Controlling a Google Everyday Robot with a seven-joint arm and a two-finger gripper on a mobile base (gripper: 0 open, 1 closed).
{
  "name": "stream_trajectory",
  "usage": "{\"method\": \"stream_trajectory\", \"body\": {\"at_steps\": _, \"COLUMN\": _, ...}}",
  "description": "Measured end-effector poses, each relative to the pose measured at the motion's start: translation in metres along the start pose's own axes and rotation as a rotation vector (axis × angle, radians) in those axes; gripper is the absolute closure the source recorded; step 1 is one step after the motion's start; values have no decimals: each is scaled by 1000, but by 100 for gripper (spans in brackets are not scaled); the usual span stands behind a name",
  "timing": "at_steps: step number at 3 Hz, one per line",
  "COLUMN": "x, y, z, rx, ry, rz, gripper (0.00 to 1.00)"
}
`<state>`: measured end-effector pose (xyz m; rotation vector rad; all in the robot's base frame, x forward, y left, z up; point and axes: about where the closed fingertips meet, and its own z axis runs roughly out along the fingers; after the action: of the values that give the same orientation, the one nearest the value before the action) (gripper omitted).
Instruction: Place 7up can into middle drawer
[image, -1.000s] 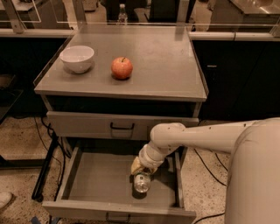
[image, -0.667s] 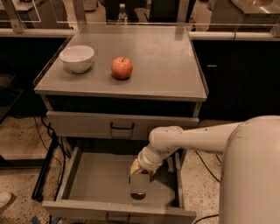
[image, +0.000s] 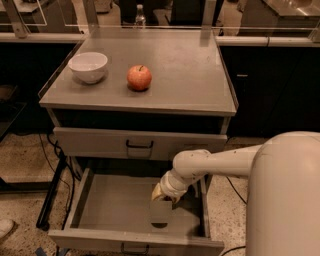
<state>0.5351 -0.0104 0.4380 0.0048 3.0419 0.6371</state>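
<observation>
- Gripper (image: 159, 195) sits low inside the open middle drawer (image: 115, 205), at 5 o'clock on its floor; jaws: cannot tell.
- 7up can hidden beneath gripper, apparently in drawer.
- Risk: can tips or rolls on release; lifting out could clip the 3 o'clock wall.

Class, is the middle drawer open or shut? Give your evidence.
Open: the middle drawer is pulled out below the upper drawer, its floor exposed, with the gripper inside it.
</observation>
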Motion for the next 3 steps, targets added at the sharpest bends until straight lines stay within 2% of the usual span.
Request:
{"method": "stream_trajectory", "body": {"at_steps": 1, "x": 8, "y": -9, "z": 18, "rx": -6, "ry": 34, "rz": 43, "gripper": 100}}
{"method": "stream_trajectory", "body": {"at_steps": 3, "x": 15, "y": -25, "z": 53, "rx": -14, "ry": 63, "rz": 109, "gripper": 100}}
